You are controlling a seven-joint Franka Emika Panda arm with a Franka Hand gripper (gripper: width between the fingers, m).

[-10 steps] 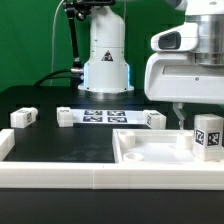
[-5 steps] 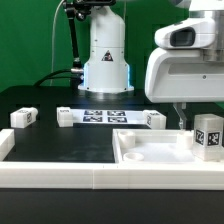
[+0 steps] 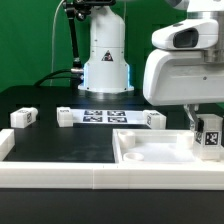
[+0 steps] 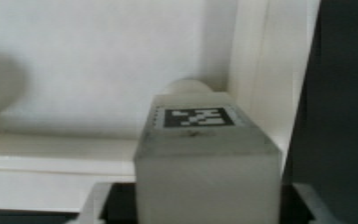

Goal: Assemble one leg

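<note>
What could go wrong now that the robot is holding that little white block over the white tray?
1. The leg seems pinched only near its top by the tool, so it could tilt or slip while being seated.
2. It sits close to the raised rim of the white board, so it might catch there.
3. The exterior view shows the leg from only one side, so misalignment could go unnoticed.

Exterior frontal, low; wrist close (shared leg)

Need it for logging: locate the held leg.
The leg is at the exterior view's right, in the gripper, over the white board.
</note>
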